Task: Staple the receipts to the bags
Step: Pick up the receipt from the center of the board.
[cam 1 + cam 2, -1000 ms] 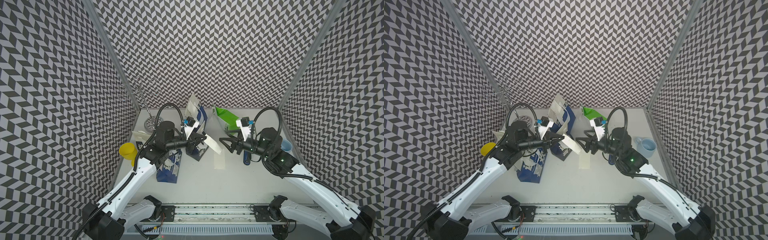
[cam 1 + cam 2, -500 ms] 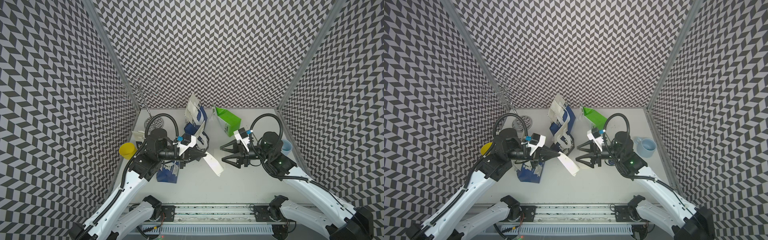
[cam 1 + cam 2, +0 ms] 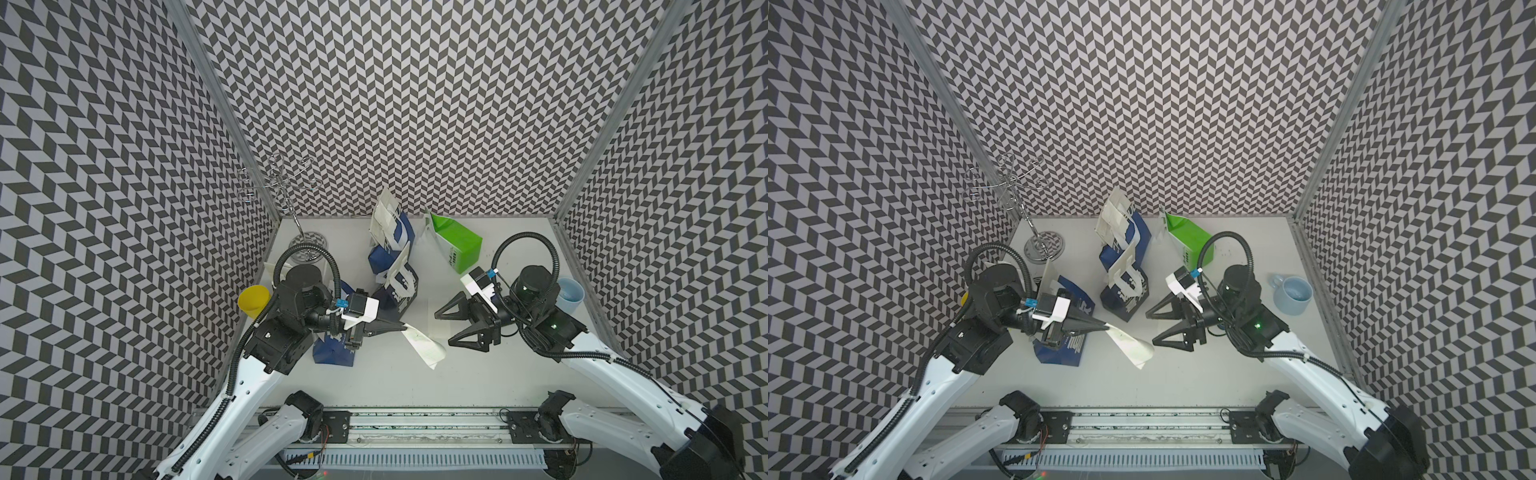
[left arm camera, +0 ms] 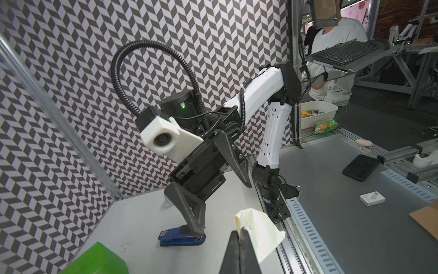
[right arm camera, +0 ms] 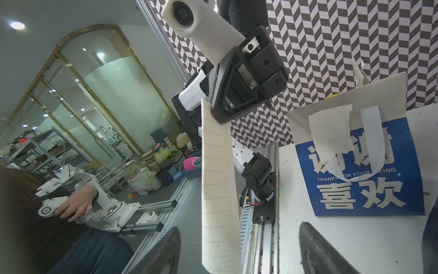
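L gripper (image 3: 405, 327) jaws pressed together, pinching receipt (image 3: 424, 349) by one end. Slip hangs over mid table (image 3: 374, 382), prob for handoff. R gripper (image 3: 444, 330) jaws spread, empty, facing it. Stapler (image 4: 180, 238) under R. Blue bag (image 3: 332, 353) beside L, green bag (image 3: 457, 243) at back.

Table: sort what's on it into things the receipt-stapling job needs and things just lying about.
Job:
- receipt, pinched in the left gripper
- dark blue bags
- green bag
- blue stapler, by the open right gripper

Lying about:
- yellow cup
- light blue mug
- wire stand
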`<state>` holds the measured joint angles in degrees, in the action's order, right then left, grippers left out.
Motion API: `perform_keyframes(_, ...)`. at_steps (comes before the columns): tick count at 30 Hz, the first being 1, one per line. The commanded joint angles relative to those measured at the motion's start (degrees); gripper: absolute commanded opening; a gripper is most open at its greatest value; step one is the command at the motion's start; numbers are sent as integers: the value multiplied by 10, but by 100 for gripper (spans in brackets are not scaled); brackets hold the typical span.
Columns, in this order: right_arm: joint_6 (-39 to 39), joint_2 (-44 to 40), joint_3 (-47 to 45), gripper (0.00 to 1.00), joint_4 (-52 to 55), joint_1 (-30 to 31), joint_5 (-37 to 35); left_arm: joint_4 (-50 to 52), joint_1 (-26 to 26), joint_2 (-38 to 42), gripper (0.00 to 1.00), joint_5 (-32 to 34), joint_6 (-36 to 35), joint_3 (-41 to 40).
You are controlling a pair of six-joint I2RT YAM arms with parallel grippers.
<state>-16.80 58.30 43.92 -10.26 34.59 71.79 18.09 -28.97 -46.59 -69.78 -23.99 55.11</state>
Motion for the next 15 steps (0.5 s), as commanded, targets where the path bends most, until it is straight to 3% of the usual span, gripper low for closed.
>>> perform_keyframes(1,10,16,7,76,-7,8,15,-9,2,-3,0,-41,-32,10)
perform_keyframes(9,71,65,57,72,66,39,51,-72,2,15,0,-19,-33,16)
perform_keyframes(15,76,49,59,68,67,41,57,-76,2,6,0,-4,-57,24)
